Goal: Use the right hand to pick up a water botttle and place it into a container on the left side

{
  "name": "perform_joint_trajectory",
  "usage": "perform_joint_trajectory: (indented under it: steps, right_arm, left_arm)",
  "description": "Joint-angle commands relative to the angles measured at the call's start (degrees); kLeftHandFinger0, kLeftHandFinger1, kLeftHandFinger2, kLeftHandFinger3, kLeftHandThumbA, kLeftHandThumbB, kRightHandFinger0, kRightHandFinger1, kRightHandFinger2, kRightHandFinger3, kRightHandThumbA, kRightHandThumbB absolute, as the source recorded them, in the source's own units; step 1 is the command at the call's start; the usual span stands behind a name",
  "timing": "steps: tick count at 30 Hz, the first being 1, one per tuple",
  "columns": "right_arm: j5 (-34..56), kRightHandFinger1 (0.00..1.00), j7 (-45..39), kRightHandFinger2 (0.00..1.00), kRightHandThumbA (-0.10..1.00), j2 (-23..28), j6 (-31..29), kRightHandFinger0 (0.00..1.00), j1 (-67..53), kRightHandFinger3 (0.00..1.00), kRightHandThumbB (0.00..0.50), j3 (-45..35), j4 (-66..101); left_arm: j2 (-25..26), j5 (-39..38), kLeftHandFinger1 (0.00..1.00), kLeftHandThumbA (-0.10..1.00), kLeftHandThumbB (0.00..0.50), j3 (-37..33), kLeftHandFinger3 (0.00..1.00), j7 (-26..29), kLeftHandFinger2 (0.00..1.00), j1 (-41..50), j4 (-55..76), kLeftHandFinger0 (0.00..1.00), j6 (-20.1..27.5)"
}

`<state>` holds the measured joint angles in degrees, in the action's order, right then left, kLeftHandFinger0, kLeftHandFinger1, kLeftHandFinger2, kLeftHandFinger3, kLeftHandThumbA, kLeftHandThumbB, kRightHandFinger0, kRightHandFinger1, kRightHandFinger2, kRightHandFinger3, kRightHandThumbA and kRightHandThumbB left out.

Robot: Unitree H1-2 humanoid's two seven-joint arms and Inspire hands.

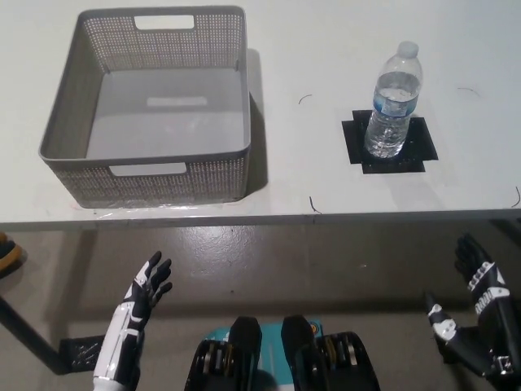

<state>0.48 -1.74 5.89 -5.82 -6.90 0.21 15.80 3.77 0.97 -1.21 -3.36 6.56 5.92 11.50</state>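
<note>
We find the bottle [394,102] upright on a black mat [389,142], right side of the white surface [326,49]. Well apart to its left sits the grey basket [146,175], nothing in it. Our right hand [476,314] hangs below the surface edge, fingers spread, holding nothing. Left hand [145,293] rests low at left, likewise open-fingered, off the surface.

Left hand [140,303] white shell with black fingers and black palm patches; right hand [480,305] black with small white panels.
</note>
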Motion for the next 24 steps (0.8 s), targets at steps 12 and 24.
perform_joint_trajectory:
  steps: [12,24]
  right_arm:
    - [-8.7,1.00,3.7,1.00,0.80,4.2,9.8,1.00,20.1,1.00,0.301,-5.0,-7.8]
    - [-11.1,1.00,6.7,1.00,0.97,4.1,10.0,1.00,32.9,1.00,0.374,-3.6,-31.5]
  left_arm:
    - [0.6,1.8,1.00,1.00,0.219,-1.6,1.00,-0.4,1.00,1.2,0.4,1.00,2.8]
    - [1.0,1.1,1.00,1.00,0.252,-2.5,1.00,-1.3,1.00,2.2,-0.5,1.00,4.0]
